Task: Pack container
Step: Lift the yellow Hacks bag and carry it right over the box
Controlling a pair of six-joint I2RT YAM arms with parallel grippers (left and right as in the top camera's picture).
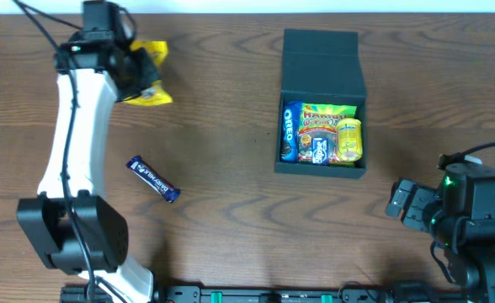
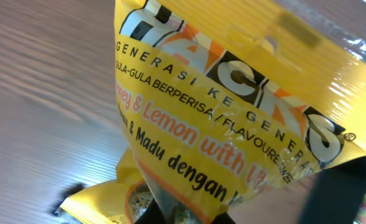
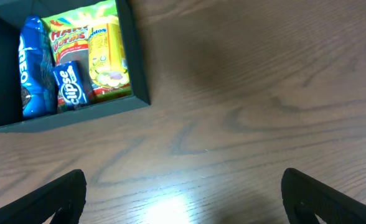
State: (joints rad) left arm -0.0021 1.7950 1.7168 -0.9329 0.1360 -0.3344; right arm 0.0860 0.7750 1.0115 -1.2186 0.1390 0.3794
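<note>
The dark teal container [image 1: 322,52] stands open at the back right of the table, its lid flap tilted away. Inside lie a blue Oreo pack [image 1: 290,130], a Haribo worms bag [image 1: 327,116], a yellow packet [image 1: 349,139] and a small blue Eclipse box [image 1: 319,152]. At the far left, my left gripper [image 1: 135,71] is shut on a yellow honey-lemon candy bag [image 1: 152,95], which fills the left wrist view [image 2: 233,112]. My right gripper [image 1: 403,203] hangs open over bare wood, right of the container [image 3: 140,59] and nearer the table's front.
A dark blue chocolate bar [image 1: 153,179] lies on the table between the left arm and the container. The wooden tabletop [image 1: 231,109] stretches between the candy bag and the box.
</note>
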